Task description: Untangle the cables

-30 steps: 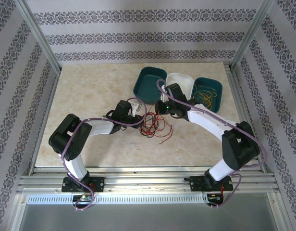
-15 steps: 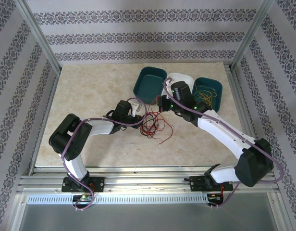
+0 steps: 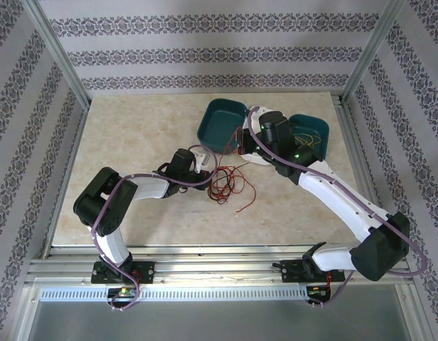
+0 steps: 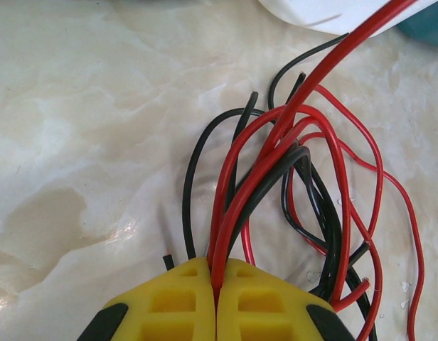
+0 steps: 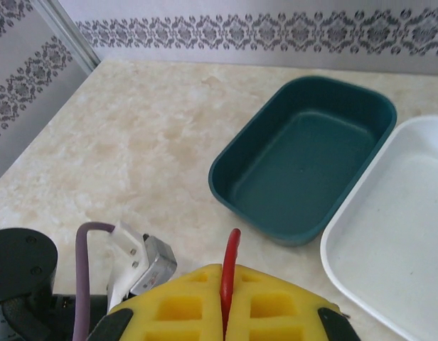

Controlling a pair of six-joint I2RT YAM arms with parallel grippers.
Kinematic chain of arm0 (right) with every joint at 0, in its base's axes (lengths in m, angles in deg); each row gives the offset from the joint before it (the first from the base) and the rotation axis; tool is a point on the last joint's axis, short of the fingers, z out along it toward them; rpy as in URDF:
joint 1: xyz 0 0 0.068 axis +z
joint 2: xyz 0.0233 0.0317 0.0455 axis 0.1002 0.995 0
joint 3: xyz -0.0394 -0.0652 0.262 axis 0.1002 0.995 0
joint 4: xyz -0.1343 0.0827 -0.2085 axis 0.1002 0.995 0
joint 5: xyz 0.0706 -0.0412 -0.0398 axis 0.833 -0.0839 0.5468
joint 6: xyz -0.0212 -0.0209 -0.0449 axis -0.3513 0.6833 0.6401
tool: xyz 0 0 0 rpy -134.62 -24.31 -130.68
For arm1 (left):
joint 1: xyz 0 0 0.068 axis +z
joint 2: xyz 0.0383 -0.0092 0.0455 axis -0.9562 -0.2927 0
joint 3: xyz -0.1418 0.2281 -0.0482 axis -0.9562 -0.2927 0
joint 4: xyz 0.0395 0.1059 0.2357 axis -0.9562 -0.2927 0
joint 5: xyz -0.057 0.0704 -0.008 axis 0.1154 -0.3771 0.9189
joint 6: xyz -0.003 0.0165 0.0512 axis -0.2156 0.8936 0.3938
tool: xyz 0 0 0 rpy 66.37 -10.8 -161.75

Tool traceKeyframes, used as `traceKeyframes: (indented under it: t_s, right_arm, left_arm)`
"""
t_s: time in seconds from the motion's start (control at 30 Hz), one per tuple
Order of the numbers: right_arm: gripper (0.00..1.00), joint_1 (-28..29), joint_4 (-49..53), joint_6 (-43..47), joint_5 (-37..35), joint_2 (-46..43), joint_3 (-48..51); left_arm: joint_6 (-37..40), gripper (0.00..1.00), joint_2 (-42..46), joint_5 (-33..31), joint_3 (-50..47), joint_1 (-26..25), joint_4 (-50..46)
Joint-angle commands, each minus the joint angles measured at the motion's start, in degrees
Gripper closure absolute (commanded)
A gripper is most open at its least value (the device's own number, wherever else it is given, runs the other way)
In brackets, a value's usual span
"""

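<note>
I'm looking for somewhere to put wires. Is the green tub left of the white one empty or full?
Empty. In the right wrist view the green tub shows a bare bottom, with nothing inside.

- Left arm (image 3: 134, 190) rises from its base at the near rail, elbow swung out to the left and forearm stretched low to the right.
- Left gripper (image 4: 217, 288) has its yellow fingers (image 4: 169, 305) pressed together, pinching red cables (image 4: 276, 149) at the tips.
- Right arm (image 3: 340, 200) extends far forward and to the left, elbow low near the right side and forearm long and raised.
- Right gripper (image 5: 226, 302), at the end of the outstretched wrist, has its jaws closed, with one red strand of the cables nipped between them.
</note>
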Motion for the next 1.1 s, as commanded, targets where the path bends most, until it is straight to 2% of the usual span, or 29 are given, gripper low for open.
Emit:
traceKeyframes:
  t_s: [0.0, 0.4, 0.67, 0.83, 1.07]
  right_arm:
    - [1.0, 0.43, -0.1, 2.58, -2.65, -2.07, -3.56]
    - [1.0, 0.41, 0.18, 7.56, -7.05, -3.06, -10.55]
    - [1.0, 0.21, 0.84, 11.79, -13.7, -3.13, -14.58]
    - [1.0, -0.89, 2.2, 12.45, -16.65, -3.04, -16.24]
    - [1.0, -4.94, 2.22, 11.2, -17.0, -2.47, -15.57]
  left_arm:
    - [-0.63, 0.95, -0.31, 0.59, 0.33, -0.71, 1.14]
    - [-0.68, 0.95, -0.66, 0.76, 0.65, -0.67, 1.26]
    - [-0.72, 0.95, -0.7, 0.37, 0.59, -0.69, 1.39]
    - [-0.92, 0.95, -0.87, 0.41, 0.64, -0.67, 1.75]
    - [-1.02, 0.95, -0.99, 0.48, 0.62, -0.67, 1.75]
